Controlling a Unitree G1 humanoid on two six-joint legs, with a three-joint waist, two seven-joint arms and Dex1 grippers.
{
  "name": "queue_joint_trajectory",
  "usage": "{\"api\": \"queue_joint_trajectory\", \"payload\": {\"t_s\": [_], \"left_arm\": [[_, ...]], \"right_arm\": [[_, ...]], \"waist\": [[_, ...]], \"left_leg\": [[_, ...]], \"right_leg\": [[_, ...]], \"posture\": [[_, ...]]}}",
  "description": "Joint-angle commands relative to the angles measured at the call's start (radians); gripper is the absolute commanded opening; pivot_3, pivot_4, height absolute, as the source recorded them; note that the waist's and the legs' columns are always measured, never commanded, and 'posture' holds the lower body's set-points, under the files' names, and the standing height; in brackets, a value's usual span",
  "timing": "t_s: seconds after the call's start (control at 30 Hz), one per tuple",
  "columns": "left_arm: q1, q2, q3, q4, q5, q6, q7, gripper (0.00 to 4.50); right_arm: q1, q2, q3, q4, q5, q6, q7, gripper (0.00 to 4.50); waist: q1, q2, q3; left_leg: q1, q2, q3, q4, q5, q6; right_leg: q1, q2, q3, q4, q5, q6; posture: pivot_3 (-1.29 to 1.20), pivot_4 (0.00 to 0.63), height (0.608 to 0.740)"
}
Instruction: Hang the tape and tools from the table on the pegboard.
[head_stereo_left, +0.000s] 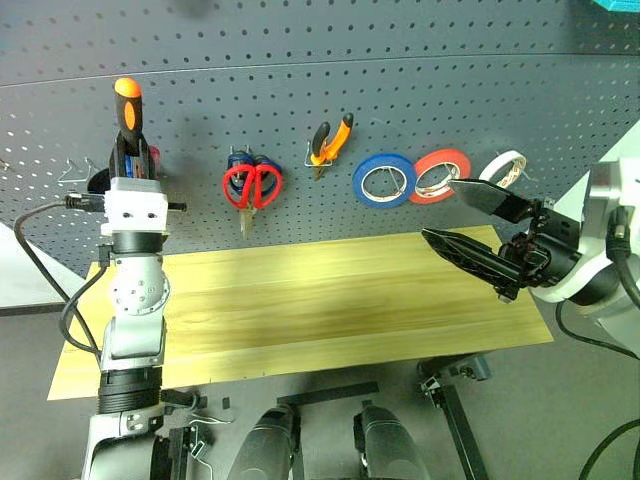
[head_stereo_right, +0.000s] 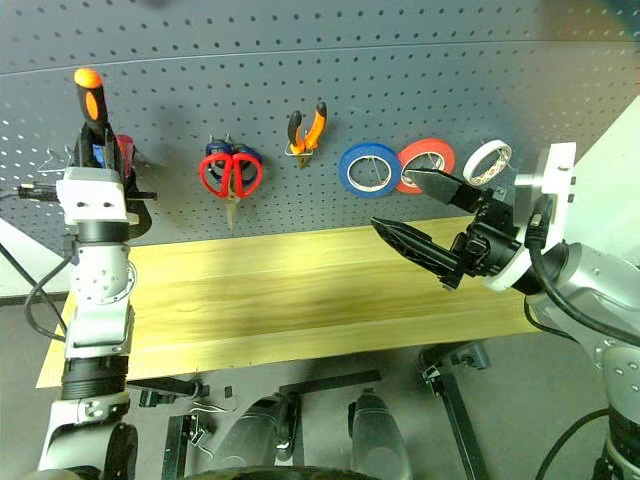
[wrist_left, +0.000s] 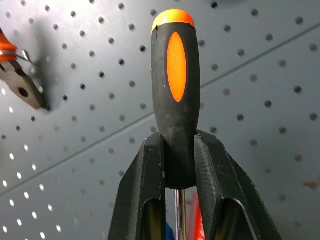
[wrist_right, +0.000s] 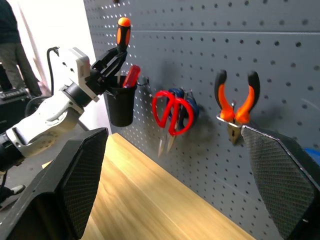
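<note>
At the left end of the pegboard (head_stereo_left: 300, 60), the left gripper (wrist_left: 179, 165) has its fingers clamped on the lower part of the screwdriver (head_stereo_left: 128, 105) handle, which stands upright, orange cap uppermost. It is held directly above a black cup (wrist_right: 121, 105) mounted on the board; a red handle (wrist_right: 131, 76) sticks out of that cup. Right of the cup, the red-handled scissors (head_stereo_left: 251, 187) hang points down in front of a blue-handled pair (head_stereo_left: 240, 160). Next come the orange-and-black pliers (head_stereo_left: 331, 141), hung handles up on a hook. Further right hang a blue roll (head_stereo_left: 384, 180), a red-orange roll (head_stereo_left: 441, 175) partly overlapping it, and the whitish tape (head_stereo_left: 503, 167) near the board's right end. The right gripper (head_stereo_left: 470, 225) hovers over the right end of the table (head_stereo_left: 300, 310), just in front of the rolls, fingers wide apart and holding nothing. The tabletop carries none of the tools.
</note>
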Motion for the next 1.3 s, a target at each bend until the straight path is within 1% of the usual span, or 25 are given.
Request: {"api": "queue_joint_trajectory", "payload": {"t_s": [0.03, 0.17, 0.23, 0.27, 0.4, 0.5, 0.53, 0.6, 0.7, 0.93, 1.03, 1.3], "left_arm": [[0.045, -0.002, 0.028, -0.105, 0.009, 0.039, 0.006, 0.46], [0.090, -0.006, 0.035, -0.164, 0.023, 0.076, 0.013, 0.46], [0.103, -0.006, 0.042, -0.183, 0.041, 0.089, 0.025, 1.17], [0.105, -0.004, 0.044, -0.188, 0.050, 0.092, 0.030, 1.38], [0.093, -0.003, 0.057, -0.192, 0.062, 0.094, 0.056, 2.62], [0.081, -0.004, 0.062, -0.182, 0.066, 0.087, 0.075, 3.61], [0.078, -0.005, 0.062, -0.180, 0.064, 0.084, 0.079, 4.00], [0.072, -0.008, 0.062, -0.174, 0.059, 0.079, 0.086, 4.48], [0.057, -0.014, 0.064, -0.170, 0.041, 0.086, 0.086, 4.48], [0.027, -0.005, 0.062, -0.153, 0.065, 0.078, 0.105, 4.48], [0.011, -0.005, 0.044, -0.157, 0.058, 0.085, 0.088, 4.48], [0.041, -0.064, -0.029, -0.211, 0.073, 0.083, 0.067, 4.48]], "right_arm": [[-0.001, -0.021, -0.029, -0.015, 0.007, -0.006, 0.007, 4.50], [0.003, -0.021, -0.018, -0.011, -0.008, -0.009, 0.011, 4.50], [0.007, -0.021, -0.016, -0.007, -0.017, -0.010, 0.018, 4.50], [0.008, -0.022, -0.015, -0.003, -0.022, -0.009, 0.021, 4.50], [0.016, -0.021, -0.016, 0.001, -0.035, -0.009, 0.030, 4.50], [0.020, -0.019, -0.013, 0.004, -0.047, -0.009, 0.035, 4.50], [0.021, -0.019, -0.012, 0.006, -0.052, -0.010, 0.037, 4.50], [0.021, -0.018, -0.010, 0.011, -0.059, -0.011, 0.041, 4.50], [0.022, -0.015, -0.011, 0.014, -0.065, -0.012, 0.047, 4.50], [0.033, -0.010, -0.012, 0.022, -0.088, -0.014, 0.063, 4.50], [0.029, -0.006, -0.007, 0.021, -0.093, -0.016, 0.064, 4.50], [0.012, 0.001, 0.005, 0.026, -0.108, -0.024, 0.064, 4.50]], "waist": [[0.001, 0.001, 0.002], [0.003, 0.000, 0.006], [0.003, 0.000, 0.008], [0.003, 0.000, 0.010], [0.004, 0.000, 0.015], [0.003, 0.000, 0.019], [0.004, 0.000, 0.019], [0.004, 0.000, 0.020], [0.005, 0.000, 0.020], [0.005, -0.001, 0.020], [0.005, -0.001, 0.020], [0.006, -0.001, 0.020]], "left_leg": [[0.000, 0.000, 0.000, 0.000, 0.000, 0.000], [0.000, 0.000, 0.000, 0.000, 0.000, 0.000], [0.000, 0.000, 0.000, 0.000, 0.000, 0.001], [0.000, 0.000, 0.000, 0.000, -0.001, 0.001], [0.000, 0.000, 0.000, -0.001, -0.001, 0.001], [0.000, 0.000, 0.000, -0.001, -0.001, 0.001], [0.000, 0.000, 0.000, -0.001, -0.001, 0.001], [0.000, 0.000, 0.000, -0.001, -0.001, 0.001], [-0.001, 0.000, 0.000, -0.001, -0.001, 0.001], [-0.001, 0.000, 0.000, -0.002, -0.001, 0.001], [-0.001, 0.000, 0.000, -0.002, -0.001, 0.001], [-0.001, 0.000, 0.000, -0.002, -0.001, 0.001]], "right_leg": [[0.000, 0.000, 0.000, 0.000, 0.000, 0.000], [0.000, 0.000, 0.000, -0.001, 0.000, 0.000], [0.000, 0.000, 0.000, -0.002, 0.000, 0.000], [0.000, 0.000, 0.000, -0.002, 0.000, 0.000], [0.000, 0.000, 0.000, -0.002, 0.000, 0.000], [0.000, 0.000, 0.000, -0.003, 0.000, 0.000], [0.000, 0.000, 0.000, -0.003, 0.000, 0.000], [0.000, 0.000, 0.000, -0.003, 0.000, 0.000], [0.000, 0.000, 0.000, -0.003, 0.000, 0.000], [0.000, 0.000, 0.000, -0.004, 0.000, 0.000], [0.000, 0.000, 0.000, -0.004, 0.000, 0.000], [0.000, 0.000, 0.000, -0.004, 0.000, 0.000]], "posture": [[-0.13, 0.253, 0.719], [-0.12, 0.255, 0.719], [-0.12, 0.256, 0.719], [-0.12, 0.258, 0.719], [-0.12, 0.258, 0.719], [-0.12, 0.256, 0.719], [-0.12, 0.255, 0.719], [-0.12, 0.253, 0.719], [-0.12, 0.251, 0.719], [-0.12, 0.248, 0.719], [-0.11, 0.243, 0.719], [-0.11, 0.232, 0.719]]}}
